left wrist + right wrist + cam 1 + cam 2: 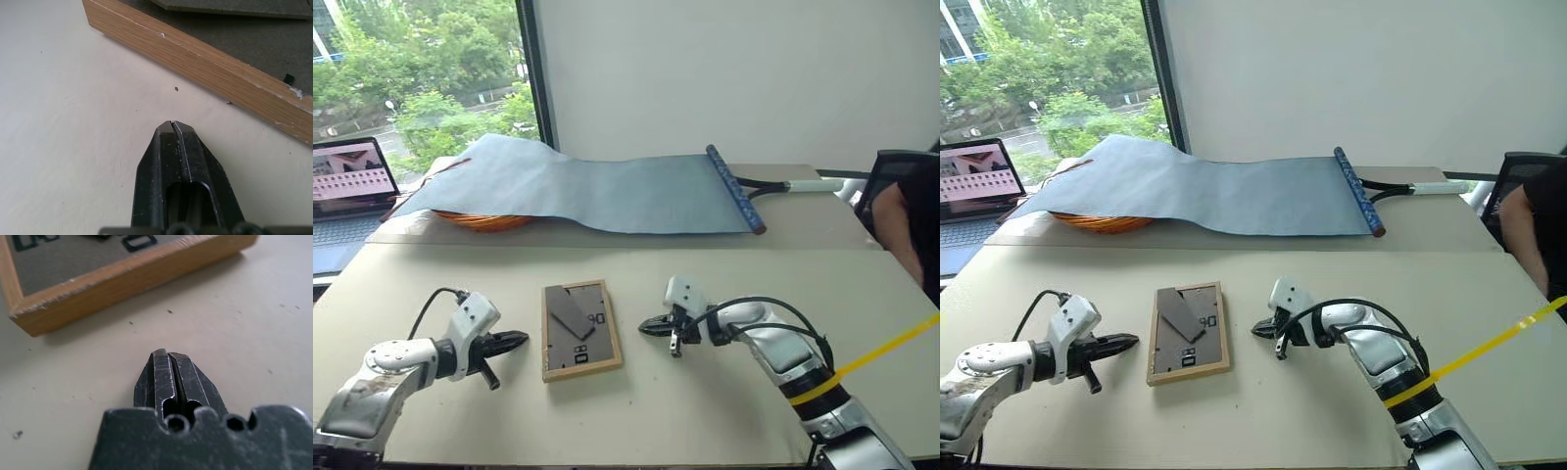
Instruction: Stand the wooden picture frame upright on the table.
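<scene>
We see the wooden picture frame (580,329) lying flat on the table (724,411), back side up, with its dark grey-brown backing and fold-out stand facing upward. It sits near the middle of the table's width, about midway between the near edge and the far edge, slightly rotated relative to the table edges.

The left gripper (514,341) is just beside the frame's left long side, not touching it. In the left wrist view its fingertips (172,128) are pressed together, holding nothing, with bare table between them and the wooden rim (205,63).

The right gripper (646,326) is near the frame's right long side, also apart from it. In the right wrist view its fingertips (166,357) are pressed together and empty, pointing toward the long side of the frame (122,279).

On the farther table (803,230), beyond the far edge, we see a blue cloth (597,186) draped over an orange basket (484,220), a racket (754,191) partly under the cloth, and a laptop (352,181) at the left end. A person's arm (901,230) is at the right edge.
</scene>
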